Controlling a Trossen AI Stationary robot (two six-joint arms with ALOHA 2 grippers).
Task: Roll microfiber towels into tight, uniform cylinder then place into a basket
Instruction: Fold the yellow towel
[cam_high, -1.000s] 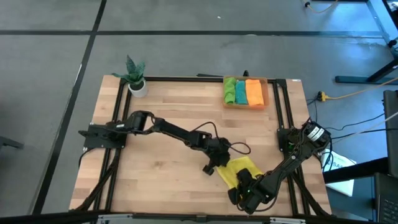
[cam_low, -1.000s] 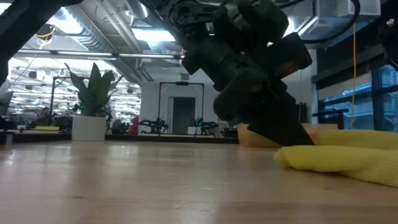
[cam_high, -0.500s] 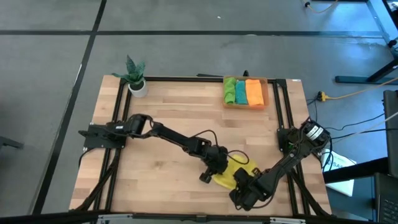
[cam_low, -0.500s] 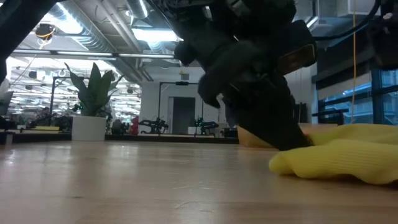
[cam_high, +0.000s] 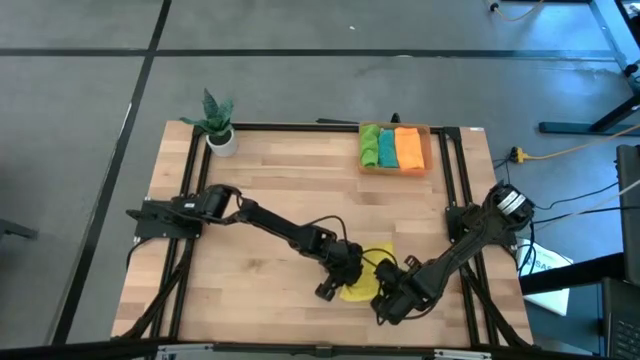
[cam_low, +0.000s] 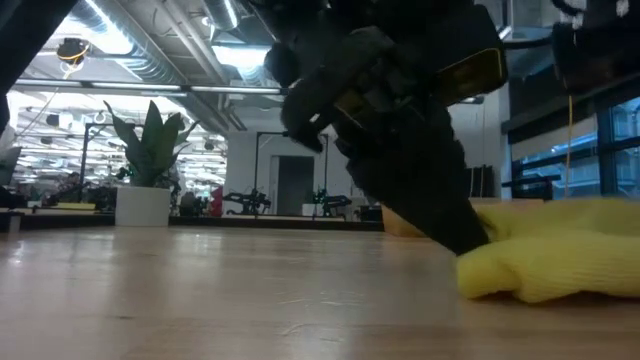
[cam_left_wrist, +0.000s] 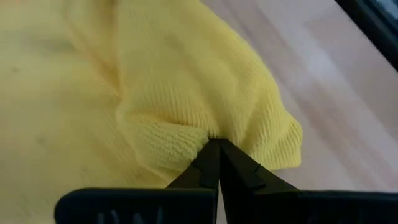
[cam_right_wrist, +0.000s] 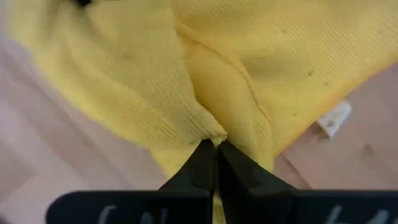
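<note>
Potted plant (cam_high: 217, 122) at far left corner of wooden table (cam_high: 270, 190), clear of the work. Left gripper (cam_high: 337, 283) low at near centre, jaws pinched together on a fold of the yellow towel (cam_high: 362, 281). Bunched and lumpy between both arms, not yet a cylinder. Right gripper (cam_high: 392, 300) just beside, likewise nipped onto a crease of the same cloth.

Risks, judged: thin pinches on soft knit likely to slip; opposed pulls could stretch or unroll the bundle; uneven gathering likely to give a loose, lopsided roll.

Basket (cam_high: 396, 149) at far right edge, holding green, teal and orange rolls side by side.

Smooth pale wood planks, black frame rails along edges. Grey floor around; beyond, a bright hall with ceiling lights.
</note>
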